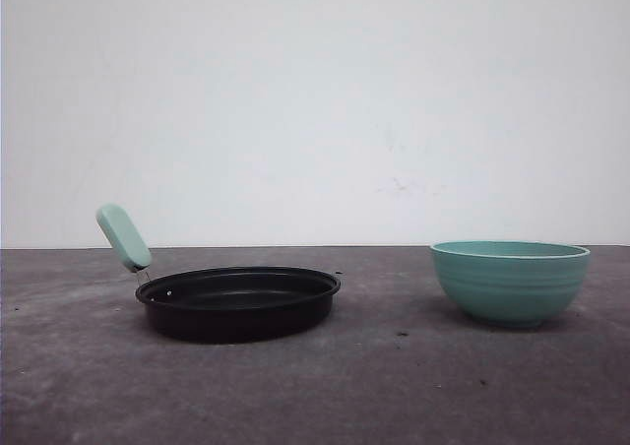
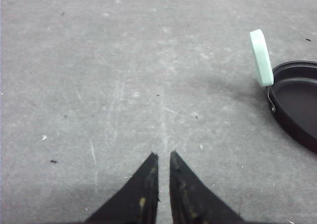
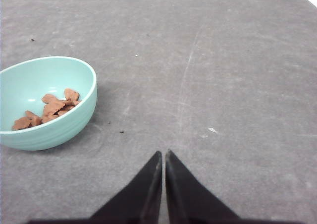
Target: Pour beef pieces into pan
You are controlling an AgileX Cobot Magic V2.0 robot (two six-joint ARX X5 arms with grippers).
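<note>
The pan sits on the table at about 8 o'clock in the front view, handle tilted up toward 10. The bowl stands well apart at 4 o'clock, holding the beef. Left gripper and right gripper hover empty, tips nearly together. No writing is legible.

Left gripper with black fingers nearly closed, tips almost touching, holding nothing; right gripper likewise, tips narrowly apart.
</note>
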